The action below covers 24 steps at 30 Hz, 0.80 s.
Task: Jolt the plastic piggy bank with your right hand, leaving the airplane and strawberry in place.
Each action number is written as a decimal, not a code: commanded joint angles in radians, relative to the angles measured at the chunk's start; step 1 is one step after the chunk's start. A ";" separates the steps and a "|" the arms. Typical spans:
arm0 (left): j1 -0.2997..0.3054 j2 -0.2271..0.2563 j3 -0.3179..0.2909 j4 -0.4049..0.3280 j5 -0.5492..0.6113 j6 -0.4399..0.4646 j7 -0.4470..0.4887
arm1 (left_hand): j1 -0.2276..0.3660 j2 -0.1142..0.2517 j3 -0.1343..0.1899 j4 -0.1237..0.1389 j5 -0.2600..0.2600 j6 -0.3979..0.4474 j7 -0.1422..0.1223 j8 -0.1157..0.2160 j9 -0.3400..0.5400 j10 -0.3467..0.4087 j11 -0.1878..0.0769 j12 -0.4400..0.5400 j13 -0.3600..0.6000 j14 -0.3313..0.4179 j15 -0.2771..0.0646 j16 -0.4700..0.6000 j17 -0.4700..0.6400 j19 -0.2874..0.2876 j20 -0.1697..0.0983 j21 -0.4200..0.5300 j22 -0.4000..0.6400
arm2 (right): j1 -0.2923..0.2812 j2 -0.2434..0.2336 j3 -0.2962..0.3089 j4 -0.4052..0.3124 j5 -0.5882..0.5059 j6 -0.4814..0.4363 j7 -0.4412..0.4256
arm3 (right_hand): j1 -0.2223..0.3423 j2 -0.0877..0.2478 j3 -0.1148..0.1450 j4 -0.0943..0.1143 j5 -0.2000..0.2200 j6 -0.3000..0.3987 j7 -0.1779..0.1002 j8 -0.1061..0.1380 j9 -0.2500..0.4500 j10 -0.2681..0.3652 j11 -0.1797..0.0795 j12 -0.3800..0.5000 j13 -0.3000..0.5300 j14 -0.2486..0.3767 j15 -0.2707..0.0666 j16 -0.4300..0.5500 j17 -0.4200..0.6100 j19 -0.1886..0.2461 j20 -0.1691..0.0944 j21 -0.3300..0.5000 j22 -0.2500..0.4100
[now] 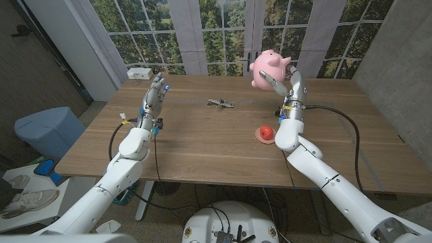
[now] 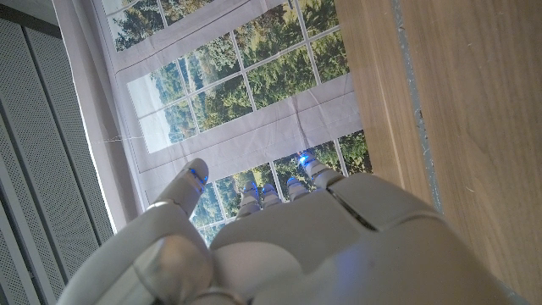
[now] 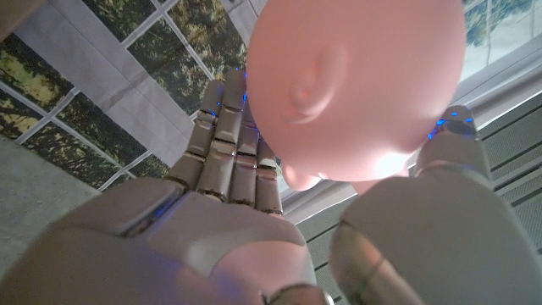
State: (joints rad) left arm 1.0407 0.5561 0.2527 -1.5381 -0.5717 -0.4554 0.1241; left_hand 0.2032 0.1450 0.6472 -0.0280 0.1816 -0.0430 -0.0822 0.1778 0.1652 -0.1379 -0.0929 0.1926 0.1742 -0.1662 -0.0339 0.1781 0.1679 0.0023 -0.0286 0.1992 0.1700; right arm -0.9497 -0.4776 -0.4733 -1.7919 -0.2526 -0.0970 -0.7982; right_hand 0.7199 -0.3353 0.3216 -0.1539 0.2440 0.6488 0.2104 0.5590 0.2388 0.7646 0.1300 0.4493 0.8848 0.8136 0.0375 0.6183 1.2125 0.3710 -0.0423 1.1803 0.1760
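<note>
1. Near the tabletop's left edge, our left hand (image 1: 154,101) stands raised with fingers apart, holding nothing; the left wrist view shows its fingers (image 2: 292,188) reaching up beside the wooden tabletop (image 1: 189,145).
2. Toward the far edge, around the middle, the small airplane (image 1: 221,103) lies on the wood, well apart from both hands.
3. Right of centre, the strawberry (image 1: 266,133) sits on the tabletop just beside our right forearm.
4. Above the far right part of the tabletop, our right hand (image 1: 289,84) grips the pink piggy bank (image 1: 268,68), lifted off the wood; the right wrist view shows the fingers (image 3: 233,140) wrapped round its rounded body (image 3: 364,85).
5. We judge the jolting step under way. The next move calls for short, sharp shakes held high, keeping the forearm off the strawberry below.
</note>
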 commanded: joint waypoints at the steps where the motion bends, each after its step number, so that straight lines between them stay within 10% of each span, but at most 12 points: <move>1: 0.002 -0.001 -0.003 0.006 -0.006 -0.002 -0.003 | 0.013 0.043 -0.002 -0.001 0.001 -0.004 -0.007 0.001 0.005 -0.005 -0.004 -0.003 0.002 -0.011 -0.085 0.000 0.001 0.000 -0.093 -0.004 0.004 | 0.027 -0.108 -0.019 -0.121 0.059 -0.175 0.287 | 0.413 0.416 0.017 0.016 0.004 0.339 -0.320 0.002 0.087 0.322 -0.327 -0.002 0.024 0.140 -0.264 -0.004 0.002 0.005 -0.078 -0.001 0.003; 24: -0.013 -0.002 -0.001 0.027 -0.013 -0.005 -0.018 | 0.012 0.043 -0.003 -0.002 0.001 -0.005 -0.006 0.001 0.005 -0.006 -0.002 -0.003 0.002 -0.012 -0.083 0.000 0.001 0.000 -0.093 -0.004 0.005 | 0.146 -0.179 -0.116 -0.210 0.105 -0.446 0.495 | 0.417 0.418 0.016 0.015 0.004 0.340 -0.323 0.001 0.094 0.323 -0.325 -0.010 0.028 0.137 -0.265 -0.012 0.003 0.003 -0.078 -0.002 0.003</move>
State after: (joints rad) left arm 1.0318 0.5551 0.2512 -1.5185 -0.5813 -0.4586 0.1103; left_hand 0.2032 0.1450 0.6473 -0.0280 0.1816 -0.0429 -0.0822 0.1778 0.1652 -0.1379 -0.0929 0.1926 0.1742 -0.1662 -0.0339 0.1781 0.1678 0.0023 -0.0286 0.1992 0.1699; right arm -0.8487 -0.6299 -0.5491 -1.9773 -0.1643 -0.4646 -0.3627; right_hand 0.7199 -0.3353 0.3202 -0.1524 0.2443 0.6633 0.2029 0.5555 0.2392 0.7661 0.1177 0.4393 0.8933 0.8226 0.0324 0.6064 1.2126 0.3711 -0.0423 1.1803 0.1759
